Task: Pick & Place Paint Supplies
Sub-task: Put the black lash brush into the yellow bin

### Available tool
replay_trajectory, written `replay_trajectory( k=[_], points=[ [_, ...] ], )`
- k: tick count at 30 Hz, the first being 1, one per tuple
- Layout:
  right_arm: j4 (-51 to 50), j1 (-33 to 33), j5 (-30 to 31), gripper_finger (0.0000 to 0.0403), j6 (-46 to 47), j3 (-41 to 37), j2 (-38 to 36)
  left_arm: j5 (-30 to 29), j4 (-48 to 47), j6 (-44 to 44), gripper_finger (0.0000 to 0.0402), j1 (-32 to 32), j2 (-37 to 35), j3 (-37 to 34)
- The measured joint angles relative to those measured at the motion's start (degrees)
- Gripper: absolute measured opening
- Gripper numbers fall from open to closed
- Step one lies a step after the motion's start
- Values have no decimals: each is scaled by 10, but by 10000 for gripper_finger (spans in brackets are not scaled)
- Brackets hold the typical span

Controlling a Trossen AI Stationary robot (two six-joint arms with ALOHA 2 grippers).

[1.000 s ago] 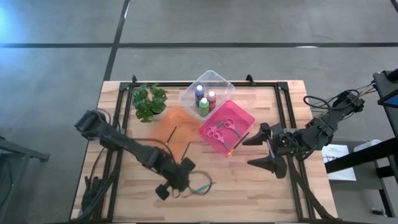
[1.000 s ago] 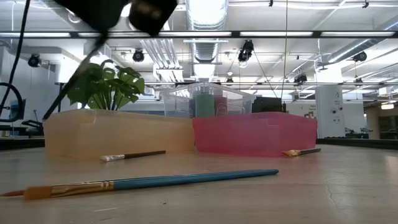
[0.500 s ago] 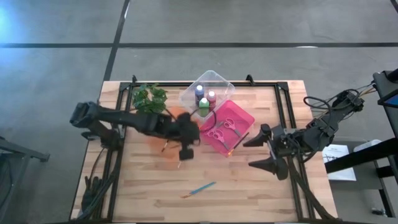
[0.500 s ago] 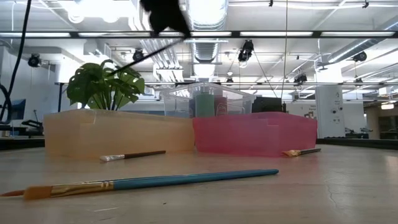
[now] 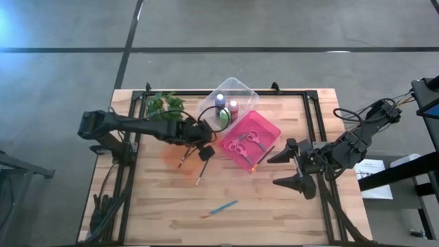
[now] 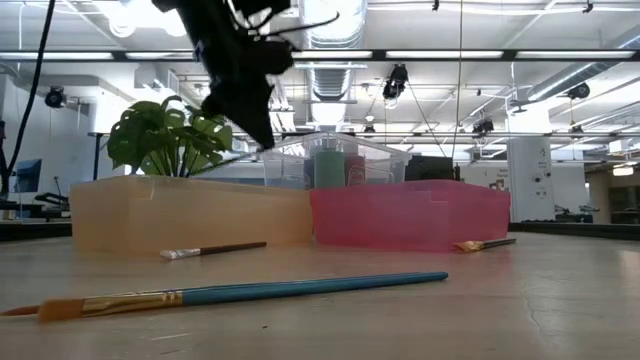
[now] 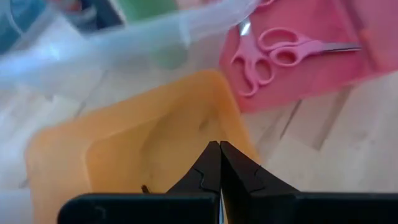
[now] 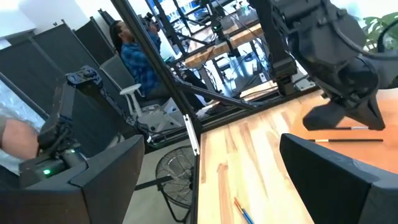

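The pink-handled scissors (image 5: 245, 140), three pairs, lie flat in the pink tray (image 5: 269, 133), just beyond the left gripper (image 5: 204, 152) on its right-arm side. The clear tray (image 5: 239, 87), farther out from that gripper, holds three upright paint bottles: a green one (image 5: 225, 117), a red one (image 5: 234, 106) and a blue-purple one (image 5: 219, 100), all white-capped. The orange tray (image 7: 130, 134) sits directly beneath the left gripper, whose fingers are pressed together with a thin paintbrush between them. A thin dark paintbrush (image 5: 185, 156) lies at that tray beside the gripper, and another brush (image 5: 202, 173) lies on the table (image 5: 295, 206) just below it. A blue-handled paintbrush (image 5: 221, 208) lies on the bare wood well short of both grippers. A further brush (image 5: 265, 155) rests against the pink tray's edge, between it and the right gripper (image 5: 293, 167), which hangs with fingers spread wide and empty. The leafy plant (image 5: 163, 106) stands behind the left arm.
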Motion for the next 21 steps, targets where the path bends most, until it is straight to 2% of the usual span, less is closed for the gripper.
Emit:
replay_trajectory(
  k=[4,9,21],
  points=[
    [8,0,1,370,1,-8,0,0,53,-15,6,11,0,-50],
    [39,0,0,370,-2,-20,0,2,67,-25,6,16,0,-81],
    [40,0,0,370,-10,-22,0,2,78,-21,9,16,0,-84]
  ],
)
